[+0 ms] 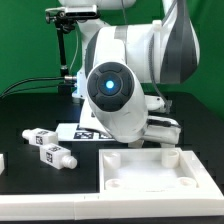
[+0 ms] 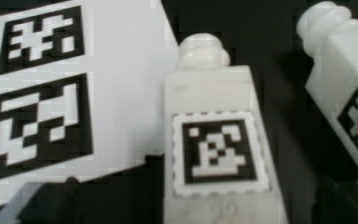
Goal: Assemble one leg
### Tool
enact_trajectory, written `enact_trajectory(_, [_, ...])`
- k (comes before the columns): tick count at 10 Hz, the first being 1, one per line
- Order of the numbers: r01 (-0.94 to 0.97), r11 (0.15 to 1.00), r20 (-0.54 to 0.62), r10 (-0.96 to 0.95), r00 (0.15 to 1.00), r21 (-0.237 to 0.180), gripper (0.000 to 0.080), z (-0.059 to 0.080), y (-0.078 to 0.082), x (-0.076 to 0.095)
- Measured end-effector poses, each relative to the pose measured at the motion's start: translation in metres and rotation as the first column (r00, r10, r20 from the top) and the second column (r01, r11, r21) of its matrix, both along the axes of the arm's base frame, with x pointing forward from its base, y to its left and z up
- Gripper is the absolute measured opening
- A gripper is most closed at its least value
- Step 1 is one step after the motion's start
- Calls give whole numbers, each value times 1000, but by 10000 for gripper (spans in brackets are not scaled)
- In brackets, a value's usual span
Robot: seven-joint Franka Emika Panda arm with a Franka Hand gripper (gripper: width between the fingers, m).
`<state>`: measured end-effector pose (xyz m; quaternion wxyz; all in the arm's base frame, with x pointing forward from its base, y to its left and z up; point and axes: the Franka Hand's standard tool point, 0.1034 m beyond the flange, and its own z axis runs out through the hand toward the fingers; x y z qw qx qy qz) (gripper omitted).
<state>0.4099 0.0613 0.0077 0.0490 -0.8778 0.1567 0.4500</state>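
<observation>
Now, from exterior view's left: stubby white plastic tagged leg (image 1: 40, 137) and second leg (image 1: 57, 155) lie on black table (image 1: 25, 112), just beside thin flat white marker board (image 1: 85, 132). White-grey robot arm (image 1: 120, 90) hides gripper, so open/closed unclear. Large white square panel (image 1: 150, 175) sits rightmost.

The leg (image 2: 208, 120) is plain white with a black-and-white square tag on its face, and it lies on a black table (image 1: 30, 190). The marker board (image 2: 131, 60) is white with bold, blocky black tags. The arm (image 1: 135, 50) is white and grey with a glowing blue ring (image 1: 108, 87), set against a green backdrop (image 1: 25, 40).
</observation>
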Motion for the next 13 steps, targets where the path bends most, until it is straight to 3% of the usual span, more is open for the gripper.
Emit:
enact_trajectory(2, [1, 1000, -3, -1, 1000, -4, 648, -1, 2, -2])
enact_trajectory(4, [2, 1000, -3, -2, 1000, -4, 401, -1, 1, -2])
enact_trajectory(5, [3, 1000, -3, -3, 1000, -4, 401, -1, 1, -2])
enact_trajectory(6, [3, 1000, -3, -3, 1000, -4, 287, -1, 1, -2])
enact_trajectory(7, [1, 1000, 11, -1, 1000, -6, 287, 0, 1, 1])
enact_trajectory(8, [-11, 1000, -13, 11, 1000, 10, 287, 19, -4, 9])
enact_trajectory(9, [-18, 1000, 9, 18, 1000, 15, 287, 45, -12, 37])
enact_trajectory(11, [-19, 1000, 176, 18, 984, 2, 287, 96, -14, 96])
enact_trajectory(12, [-25, 999, 318, 30, 948, -20, 287, 103, -12, 117])
enact_trajectory(13, [-27, 998, 452, 50, 891, -58, 287, 102, -10, 121])
